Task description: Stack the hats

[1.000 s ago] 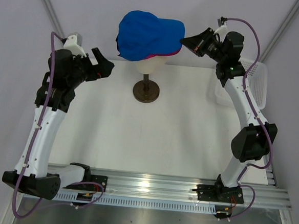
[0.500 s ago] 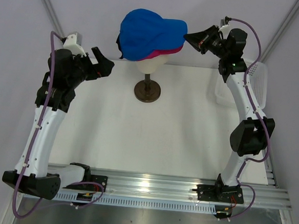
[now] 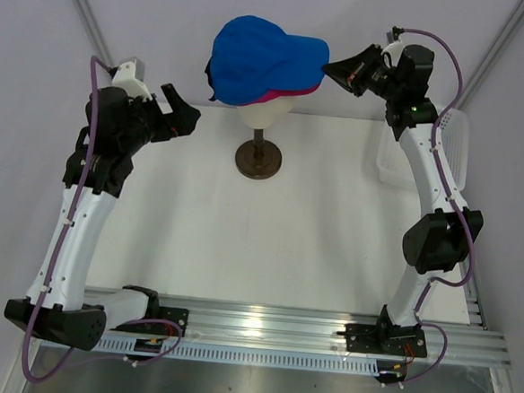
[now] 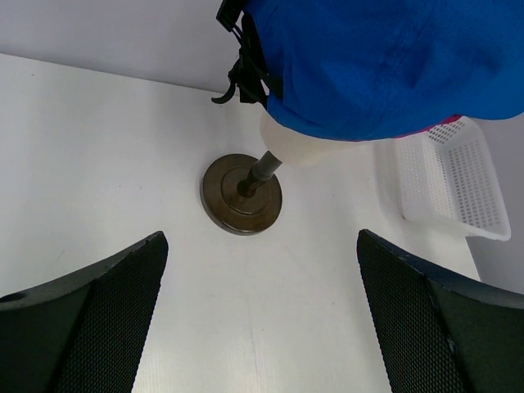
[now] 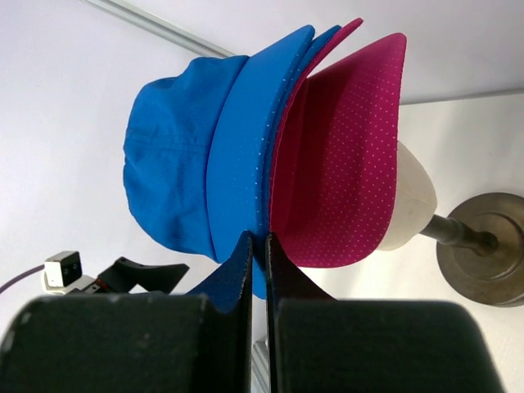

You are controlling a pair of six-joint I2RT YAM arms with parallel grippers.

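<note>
Nearest the bases, the white table [image 3: 241,240] is lying bare between the two arms. On the left side the left gripper [image 3: 183,110] is hovering above the table, its fingers [image 4: 98,319] spread wide apart and gripping nothing, pointing toward the middle of the far edge. Beyond it, the dark round stand [image 3: 257,160] is resting on the table and carrying the cream mannequin head [image 3: 263,117]. The pink cap [image 5: 344,155] is sitting on that head, and the blue cap [image 3: 254,56] is sitting over it, covering it so that only a thin pink strip is showing from above; both brims are pointing toward the right arm, the blue one lying on top of the pink one. The right gripper [image 5: 258,246] is reaching in at brim height, its fingers pinched tight on the edge of the blue cap's brim. To the right, the white mesh basket [image 4: 450,180] is standing on the table, partly behind the right arm.
</note>
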